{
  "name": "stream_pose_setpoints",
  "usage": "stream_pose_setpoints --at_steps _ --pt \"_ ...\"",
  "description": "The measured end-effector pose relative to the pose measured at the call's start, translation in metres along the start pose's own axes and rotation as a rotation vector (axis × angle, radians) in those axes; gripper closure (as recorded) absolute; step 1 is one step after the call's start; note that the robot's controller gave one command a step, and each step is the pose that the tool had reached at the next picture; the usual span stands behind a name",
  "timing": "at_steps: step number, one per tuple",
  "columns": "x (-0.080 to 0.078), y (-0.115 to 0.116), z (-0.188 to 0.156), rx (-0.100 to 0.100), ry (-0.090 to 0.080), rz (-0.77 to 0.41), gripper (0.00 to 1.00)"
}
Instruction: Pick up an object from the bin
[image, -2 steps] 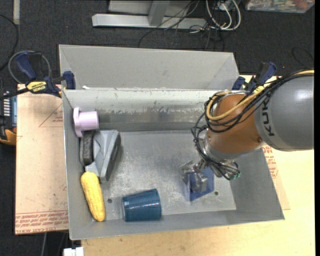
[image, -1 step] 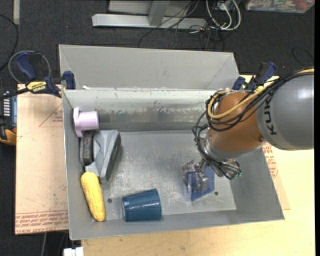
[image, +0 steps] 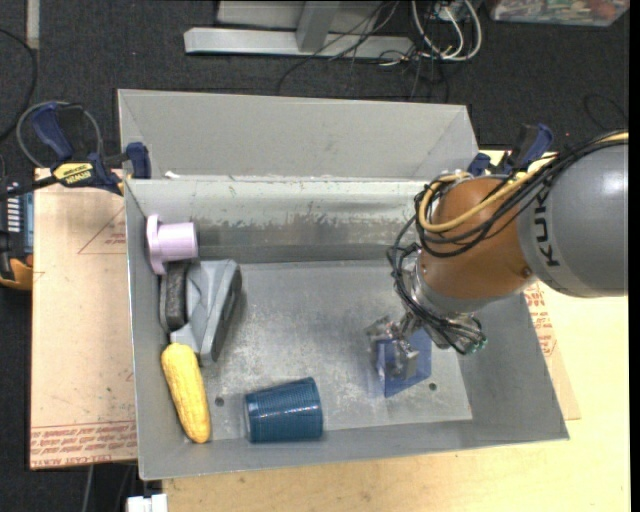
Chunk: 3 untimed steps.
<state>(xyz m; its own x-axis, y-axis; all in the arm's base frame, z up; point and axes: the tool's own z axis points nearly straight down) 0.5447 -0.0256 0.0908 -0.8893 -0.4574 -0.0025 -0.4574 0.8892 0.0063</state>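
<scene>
My gripper (image: 394, 343) hangs low over the right part of the bin floor, under the orange wrist cover. Directly beneath it lies a small flat blue piece (image: 408, 374), partly hidden by the gripper's metal parts. Whether the gripper touches this piece I cannot tell. A dark blue ribbed cup (image: 285, 410) lies on its side near the front wall, to the left of the gripper and apart from it.
Along the left wall lie a yellow corn cob (image: 187, 392), a grey wedge-shaped thing (image: 213, 298) with a black piece (image: 173, 300) beside it, and a lilac cylinder (image: 172, 241) in the back left corner. The arm comes in over the right rim.
</scene>
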Motion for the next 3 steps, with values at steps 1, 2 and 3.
stream_pose_setpoints --at_steps 1,2,3 --pt "0.002 0.002 -0.019 -0.006 0.009 0.001 1.0" --pt "-0.001 0.001 -0.056 0.0 -0.002 0.002 1.0" --pt "-0.001 0.002 -0.074 -0.003 0.0 0.003 1.0"
